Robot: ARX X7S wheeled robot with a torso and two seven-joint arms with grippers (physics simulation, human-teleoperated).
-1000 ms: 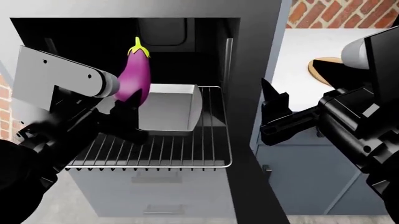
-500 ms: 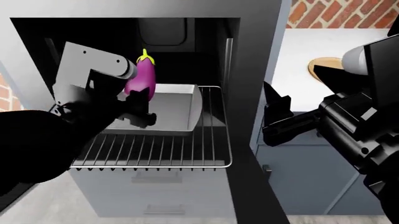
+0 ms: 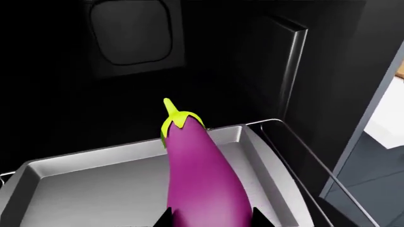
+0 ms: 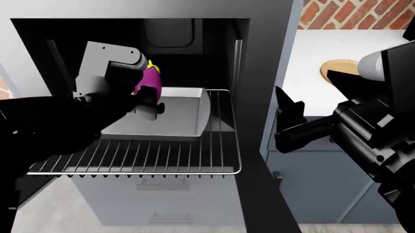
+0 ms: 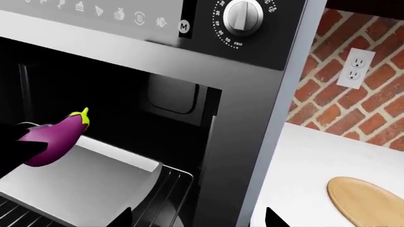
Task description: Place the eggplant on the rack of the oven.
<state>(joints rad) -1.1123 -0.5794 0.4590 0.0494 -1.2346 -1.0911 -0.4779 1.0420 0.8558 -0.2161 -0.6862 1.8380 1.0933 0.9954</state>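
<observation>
My left gripper (image 4: 150,99) is shut on the purple eggplant (image 4: 148,80), stem cap pointing into the dark oven (image 4: 188,34). It holds the eggplant above the grey baking tray (image 4: 175,114), which sits on the pulled-out silver wire rack (image 4: 194,155). In the left wrist view the eggplant (image 3: 202,175) sits between the black fingertips over the tray (image 3: 94,189). The right wrist view shows the eggplant (image 5: 54,137) hovering above the tray (image 5: 82,175). My right gripper (image 4: 290,119) is open and empty, right of the oven frame.
A round wooden board (image 4: 340,68) lies on the white counter (image 4: 318,53) right of the oven. Grey-blue drawers (image 4: 324,184) stand below the counter. The oven's control knob (image 5: 243,14) is above the cavity. A brick wall (image 5: 353,94) with an outlet is behind.
My left arm has carried the eggplant deeper into the oven, from over the rack's front to above the tray. The right arm has barely moved.
</observation>
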